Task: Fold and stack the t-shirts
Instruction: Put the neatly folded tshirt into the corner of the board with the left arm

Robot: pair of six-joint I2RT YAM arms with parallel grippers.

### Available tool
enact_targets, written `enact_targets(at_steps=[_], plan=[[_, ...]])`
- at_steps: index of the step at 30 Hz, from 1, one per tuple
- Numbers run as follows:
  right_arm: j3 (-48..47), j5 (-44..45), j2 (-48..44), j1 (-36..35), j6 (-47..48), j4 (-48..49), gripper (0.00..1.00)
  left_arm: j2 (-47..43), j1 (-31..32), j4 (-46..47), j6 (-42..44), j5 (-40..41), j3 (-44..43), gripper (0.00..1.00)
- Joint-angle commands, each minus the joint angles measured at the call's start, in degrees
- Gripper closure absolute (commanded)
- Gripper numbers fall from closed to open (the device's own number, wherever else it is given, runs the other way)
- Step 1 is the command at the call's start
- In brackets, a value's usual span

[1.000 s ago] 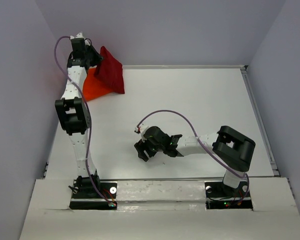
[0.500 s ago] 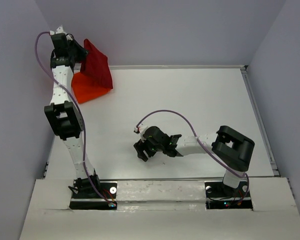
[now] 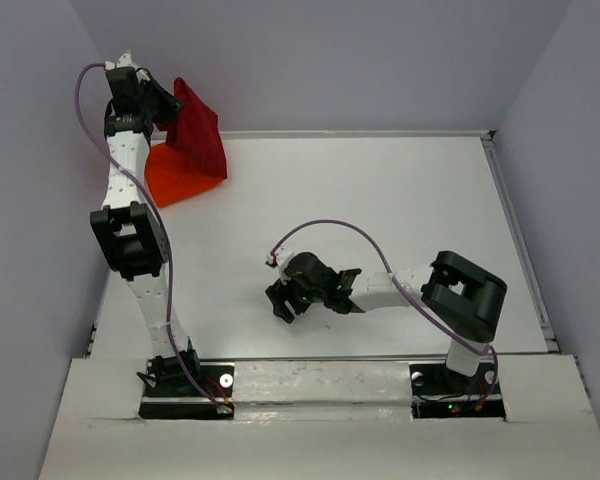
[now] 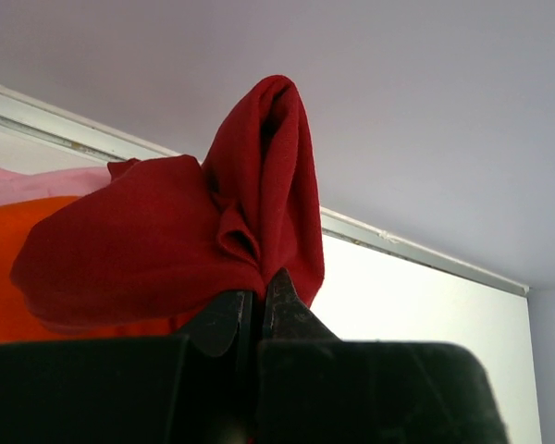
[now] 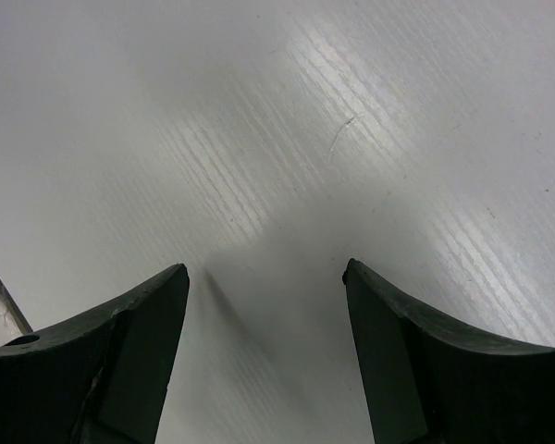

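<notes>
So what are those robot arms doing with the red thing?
The red thing is a red t-shirt. The left gripper is shut on a bunch of its cloth and holds it up at the far left corner of the table. An orange t-shirt lies on the table just below it. The right gripper is open and holds nothing, low over the middle of the table. The orange shirt looks neatly folded.
</notes>
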State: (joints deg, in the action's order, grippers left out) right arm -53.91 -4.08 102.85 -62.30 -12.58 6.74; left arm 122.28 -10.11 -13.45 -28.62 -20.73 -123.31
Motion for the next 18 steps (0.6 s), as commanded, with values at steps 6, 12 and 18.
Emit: enact_targets(at_steps=[6,12,18], plan=[[1.79,-2.52,4.38,-1.07,-0.69,-7.36,0.26,-5.03,-0.61,1.68,1.02,-0.37,-1.06,1.00],[1.79,-2.78,4.47,-1.07,-0.52,-7.36,0.26,-6.70,-2.81,0.88,2.60,0.43,3.68,1.00],[1.79,-2.87,4.55,-1.07,-0.52,-7.36,0.26,-7.67,-5.44,-0.08,3.75,3.68,8.86,1.00]])
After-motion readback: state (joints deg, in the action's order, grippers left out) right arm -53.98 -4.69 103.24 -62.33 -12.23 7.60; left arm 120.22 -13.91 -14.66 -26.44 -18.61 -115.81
